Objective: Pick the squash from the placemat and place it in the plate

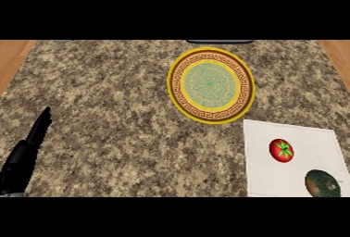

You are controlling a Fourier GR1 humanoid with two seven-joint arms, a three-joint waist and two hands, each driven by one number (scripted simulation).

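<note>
At the lower left of the head view, the fingers [42, 122] of the left hand [21, 162] are straight and held together, pointing away from the robot. They grip nothing. The hand shows at the near left of the bench [103, 92]. The right hand is not in view.

Locate the squash [322, 183]: a dark green, mottled round body at the near right of the white placemat [301, 139], partly cut by the view's lower edge. A red tomato [281, 150] lies on the same placemat, near the squash but apart from it.

Step in hand: the reach for the squash. No grasp is made yet. Recommended procedure, as a judgement:
1. Use the right hand, since the squash lies well apart from the left.
2. Descend from above, clear of the tomato.
3. Curl the fingers round the widest part; a round body may roll.
4. Lift clear and carry it to the plate [210, 85], just beside the placemat's far left corner. Set it on the green centre.

The bench top is flat, speckled brown stone. Wood strips [12, 58] flank it on both sides. A dark object [219, 41] at the far edge cannot be identified.
</note>
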